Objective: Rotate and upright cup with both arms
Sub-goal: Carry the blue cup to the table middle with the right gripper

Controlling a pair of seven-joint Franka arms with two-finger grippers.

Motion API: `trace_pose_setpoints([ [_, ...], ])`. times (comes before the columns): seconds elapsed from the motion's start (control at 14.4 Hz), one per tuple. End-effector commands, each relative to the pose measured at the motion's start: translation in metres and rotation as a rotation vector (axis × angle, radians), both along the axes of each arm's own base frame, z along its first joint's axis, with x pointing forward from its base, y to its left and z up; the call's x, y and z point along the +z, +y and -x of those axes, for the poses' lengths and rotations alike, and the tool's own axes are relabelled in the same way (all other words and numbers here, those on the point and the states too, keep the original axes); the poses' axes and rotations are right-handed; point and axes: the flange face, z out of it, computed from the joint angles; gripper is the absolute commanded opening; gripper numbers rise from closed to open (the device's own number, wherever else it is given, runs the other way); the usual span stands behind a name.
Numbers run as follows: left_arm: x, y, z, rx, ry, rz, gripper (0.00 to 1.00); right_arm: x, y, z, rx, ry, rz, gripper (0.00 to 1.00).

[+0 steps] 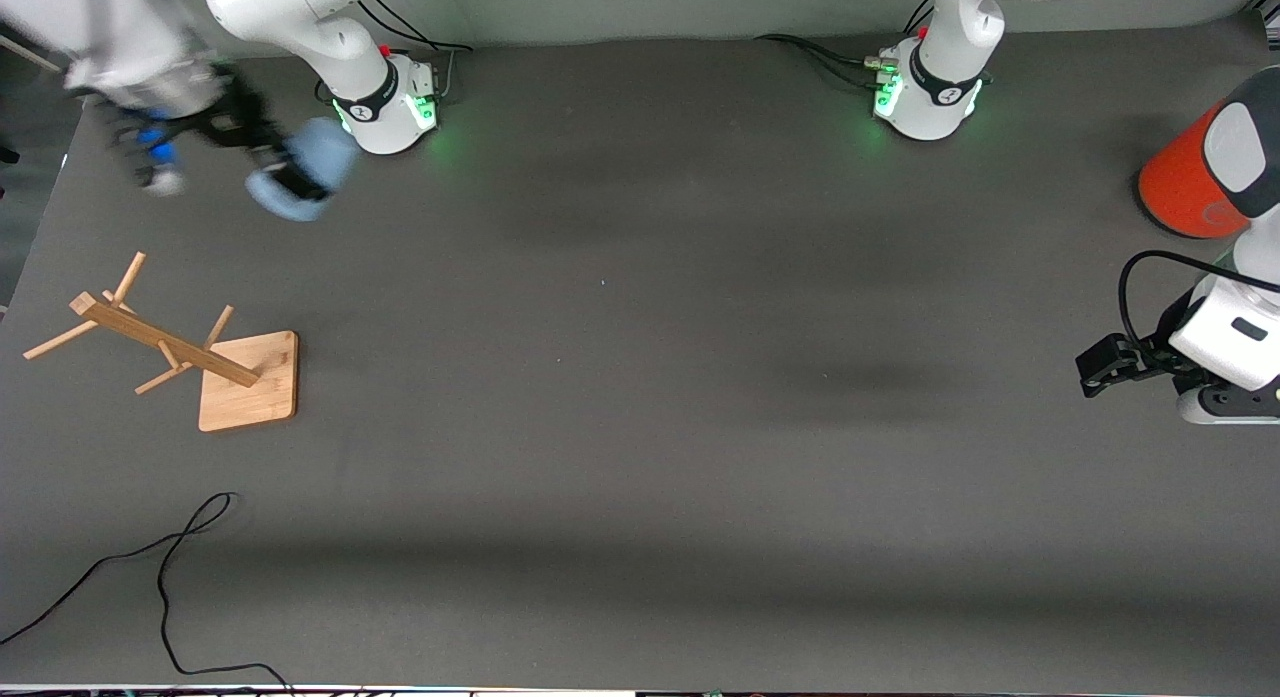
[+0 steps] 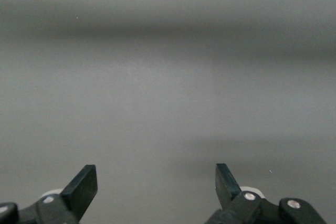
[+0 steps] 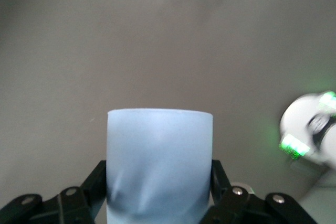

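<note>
- The right gripper (image 1: 285, 177) is up in the air over the right arm's end of the table, just beside that arm's green-lit base (image 1: 392, 102); its two black fingers (image 3: 94, 182) are clamped on the light-blue cup (image 1: 300, 172).
- In the right wrist view the cup (image 3: 160, 163) fills the space between the fingers, gripped by its sides, its flat end pointing away from the wrist.
- From the front camera the cup lies tilted on its side in the grip, off the table surface, and looks blurred.
- Nearer to the front camera than the held cup, at the same end of the table, a wooden cup rack (image 1: 170, 352) stands on its square wooden base, pegs sticking out from its stem.
- A black cable (image 1: 165, 567) trails over the table nearer still to the front camera.
- The left gripper (image 1: 1105, 365) waits above the table (image 1: 640, 427) at the left arm's end, fingers (image 2: 81, 184) spread wide with nothing between them; only bare grey surface (image 2: 168, 103) shows beneath.
- An orange cylinder with a grey top (image 1: 1205, 172) stands by the table edge at the left arm's end, farther from the front camera than the left gripper.
</note>
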Motion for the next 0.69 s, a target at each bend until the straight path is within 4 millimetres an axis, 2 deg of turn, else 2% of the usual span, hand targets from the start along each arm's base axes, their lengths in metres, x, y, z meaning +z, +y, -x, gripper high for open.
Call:
trace_pose_setpoints([
  [0.0, 0.005, -0.002, -0.002, 0.01, 0.0, -0.005, 1.0, -0.005, 0.107, -0.03, -0.12, -0.003, 0.037, 0.31],
  [0.14, 0.004, -0.002, -0.002, 0.01, 0.001, -0.005, 1.0, -0.018, 0.186, -0.037, -0.196, -0.027, 0.053, 0.31],
  [0.28, 0.005, -0.001, -0.002, 0.011, 0.0, -0.005, 1.0, -0.047, 0.253, -0.048, -0.268, -0.057, 0.062, 0.3],
  [0.42, 0.004, -0.001, -0.002, 0.011, 0.001, -0.005, 1.0, -0.082, 0.308, -0.061, -0.379, -0.066, 0.081, 0.29],
  [0.55, 0.004, -0.001, -0.002, 0.011, 0.001, -0.005, 1.0, -0.117, 0.361, -0.06, -0.446, -0.091, 0.102, 0.29],
  [0.62, 0.004, -0.001, -0.002, 0.011, 0.001, -0.005, 1.0, -0.132, 0.382, -0.064, -0.501, -0.104, 0.099, 0.29],
])
